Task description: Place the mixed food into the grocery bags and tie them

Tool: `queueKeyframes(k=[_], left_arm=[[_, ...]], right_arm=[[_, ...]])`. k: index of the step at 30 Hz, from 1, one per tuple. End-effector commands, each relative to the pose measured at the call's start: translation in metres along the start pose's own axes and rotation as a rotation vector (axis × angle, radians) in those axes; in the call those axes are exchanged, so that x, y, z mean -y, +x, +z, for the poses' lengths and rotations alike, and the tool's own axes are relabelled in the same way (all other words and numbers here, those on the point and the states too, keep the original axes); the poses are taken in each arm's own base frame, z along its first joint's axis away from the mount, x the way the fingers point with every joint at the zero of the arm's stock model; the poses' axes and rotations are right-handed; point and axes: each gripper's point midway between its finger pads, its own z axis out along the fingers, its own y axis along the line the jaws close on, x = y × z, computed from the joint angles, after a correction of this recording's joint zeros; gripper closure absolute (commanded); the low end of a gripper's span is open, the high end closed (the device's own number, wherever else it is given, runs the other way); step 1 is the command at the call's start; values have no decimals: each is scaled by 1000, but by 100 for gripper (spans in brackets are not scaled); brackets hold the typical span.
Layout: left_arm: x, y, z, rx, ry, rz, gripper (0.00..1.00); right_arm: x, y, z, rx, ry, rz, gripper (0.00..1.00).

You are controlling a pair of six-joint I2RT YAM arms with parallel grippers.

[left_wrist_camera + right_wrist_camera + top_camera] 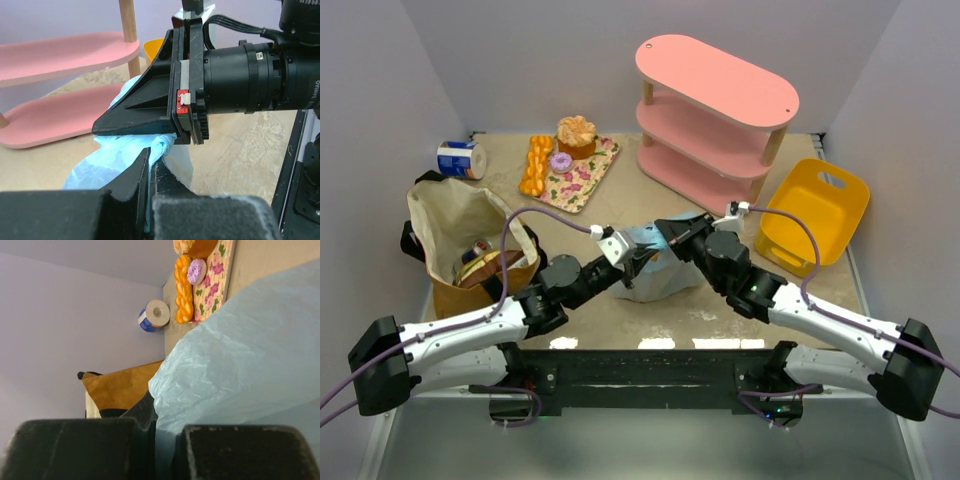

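The light-blue plastic grocery bag point(655, 275) sits at the table's middle, between both arms. My left gripper point(640, 260) is shut on a twisted strand of the bag's handle point(162, 145), seen up close in the left wrist view. My right gripper point(663, 238) comes in from the right, just above the bag's top, shut on a fold of the blue plastic point(235, 355). The two grippers almost touch. The tan canvas tote point(445, 220) stands open at the left with some of the mixed food point(485, 265) inside. What the blue bag holds is hidden.
A pink three-tier shelf point(715, 80) stands at the back right, with a yellow basket point(850, 195) to its right. A floral tray point(588, 178) at the back holds a cupcake, braided bread and a purple doughnut. A blue-and-white can point(460, 160) lies by the left wall.
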Motion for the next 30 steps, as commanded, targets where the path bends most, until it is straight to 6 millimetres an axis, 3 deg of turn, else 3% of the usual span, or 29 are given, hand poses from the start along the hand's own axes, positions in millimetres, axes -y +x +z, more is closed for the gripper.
queueKeyframes(k=[1, 3, 4, 6, 7, 9, 10, 11, 13, 18, 21, 23, 24, 25, 30], left_arm=[[-6, -23, 9, -15, -11, 89, 100], [-10, -16, 13, -66, -15, 134, 100], [-10, -16, 22, -86, -10, 142, 100], [-15, -10, 27, -115, -39, 138, 100], [-16, -3, 29, -123, -53, 131, 100], [-25, -9, 29, -69, -108, 115, 100], [-28, -13, 28, -44, -125, 110, 100], [-30, -7, 24, -40, -138, 108, 100], [-31, -16, 23, 16, -148, 102, 100], [-25, -10, 19, 47, -118, 102, 100], [-25, -9, 14, 70, -115, 99, 100], [-26, -10, 13, 78, -125, 99, 100], [-27, -10, 12, 81, -127, 102, 100], [-27, -11, 12, 82, -128, 104, 100], [-27, -11, 9, 89, -128, 107, 100]], right_arm=[[-22, -41, -7, 140, 23, -144, 100], [-30, -46, -9, 146, 22, -196, 99], [-25, -46, -10, 137, 48, -221, 90], [-39, -48, -14, 130, 20, -240, 76], [-33, -45, -17, 97, 41, -260, 64], [-42, -46, -27, 76, 13, -251, 50], [-40, -40, -31, 41, 11, -253, 38], [-45, -42, -38, 33, -4, -237, 32], [-40, -39, -45, 0, 11, -208, 22], [-30, -19, -57, -109, 32, -59, 17], [-37, -6, -56, -171, 4, 21, 16], [-27, 7, -48, -212, 61, 33, 16], [-32, 10, -47, -230, 69, 33, 16], [-16, 18, -41, -250, 136, 9, 16], [0, 35, -25, -277, 178, 33, 15]])
